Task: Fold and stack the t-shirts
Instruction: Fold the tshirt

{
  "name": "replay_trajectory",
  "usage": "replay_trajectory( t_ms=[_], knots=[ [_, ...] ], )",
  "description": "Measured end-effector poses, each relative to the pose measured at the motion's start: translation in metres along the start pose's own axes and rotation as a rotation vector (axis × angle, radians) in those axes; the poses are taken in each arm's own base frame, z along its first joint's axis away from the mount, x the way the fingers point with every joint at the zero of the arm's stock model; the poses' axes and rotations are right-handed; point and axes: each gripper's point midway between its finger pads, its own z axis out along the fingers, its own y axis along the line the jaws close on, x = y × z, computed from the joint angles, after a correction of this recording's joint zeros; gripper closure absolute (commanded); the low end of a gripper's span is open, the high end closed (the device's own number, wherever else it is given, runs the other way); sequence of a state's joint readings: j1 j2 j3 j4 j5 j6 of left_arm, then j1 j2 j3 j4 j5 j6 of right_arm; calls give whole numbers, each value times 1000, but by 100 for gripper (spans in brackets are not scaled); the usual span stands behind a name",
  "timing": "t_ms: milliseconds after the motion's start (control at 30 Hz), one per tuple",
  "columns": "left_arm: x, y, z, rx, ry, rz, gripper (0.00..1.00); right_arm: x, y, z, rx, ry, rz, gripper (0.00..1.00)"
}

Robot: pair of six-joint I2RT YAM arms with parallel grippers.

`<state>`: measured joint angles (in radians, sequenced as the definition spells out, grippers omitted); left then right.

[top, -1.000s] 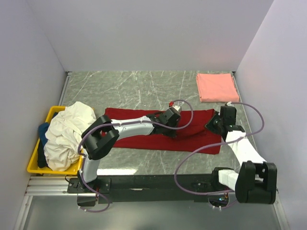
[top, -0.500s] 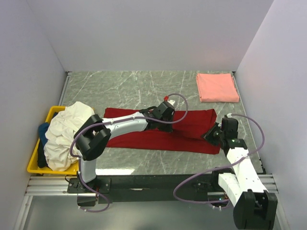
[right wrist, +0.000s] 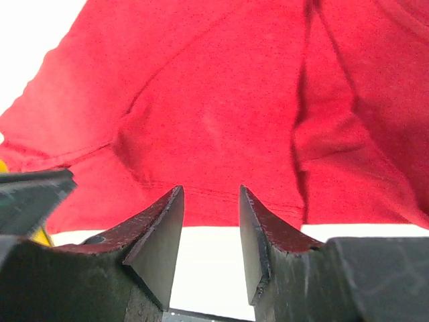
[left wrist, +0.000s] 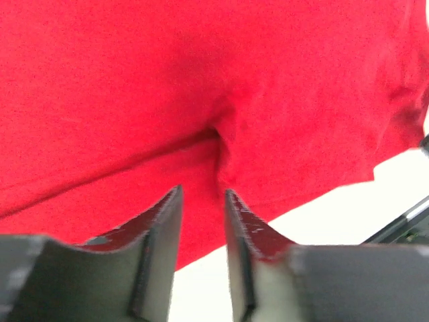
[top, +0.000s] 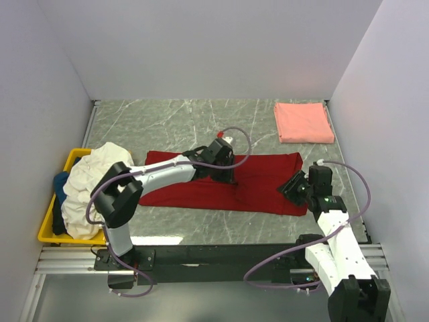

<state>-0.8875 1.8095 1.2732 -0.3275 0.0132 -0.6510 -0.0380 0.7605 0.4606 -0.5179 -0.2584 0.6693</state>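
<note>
The dark red t-shirt [top: 255, 181] lies flat as a long strip across the middle of the table. My left gripper [top: 224, 173] is over its middle, open and empty; in the left wrist view [left wrist: 201, 191] the red cloth [left wrist: 201, 80] lies just ahead of the fingertips. My right gripper [top: 293, 184] is at the shirt's right end, open and empty [right wrist: 211, 189], with the shirt's hem [right wrist: 214, 121] just beyond it. The salmon-pink t-shirt [top: 303, 122] lies folded at the back right. The cream-white t-shirt [top: 90, 188] is heaped on the bin, with a blue one [top: 60, 182] under it.
The yellow plastic bin [top: 47, 225] stands at the table's left edge. Grey walls close the table on the left, back and right. Purple cables loop off both wrists above the red shirt.
My left gripper has moved left and toward the back over the red shirt. My right arm has drawn back toward the near edge, its gripper shifting slightly nearer and left. The shirts stay put.
</note>
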Motion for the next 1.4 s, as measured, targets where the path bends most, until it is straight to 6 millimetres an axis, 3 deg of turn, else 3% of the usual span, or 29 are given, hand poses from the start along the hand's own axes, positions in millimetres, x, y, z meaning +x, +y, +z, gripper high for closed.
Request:
replay_trajectory(
  t_ms=[133,267,433,667,833,1167,1400],
  knots=[
    [-20,18,-11,-19,-45,-69,74,1,14,3,-7,12,-41,54],
    [-21,58,-14,-105,-58,-143,80,-2,26,21,19,39,-55,55],
    [4,101,-11,-240,-30,-199,81,-12,32,53,84,56,-66,55],
    [41,141,-18,-372,-4,-258,84,-20,33,92,152,65,-84,56],
    [46,148,-24,-384,-35,-279,89,-4,31,112,202,107,-134,56],
    [75,153,-46,-374,-40,-306,93,3,76,141,174,145,-249,56],
    [106,121,-54,-315,9,-294,95,8,106,162,184,196,-363,56]
  ],
)
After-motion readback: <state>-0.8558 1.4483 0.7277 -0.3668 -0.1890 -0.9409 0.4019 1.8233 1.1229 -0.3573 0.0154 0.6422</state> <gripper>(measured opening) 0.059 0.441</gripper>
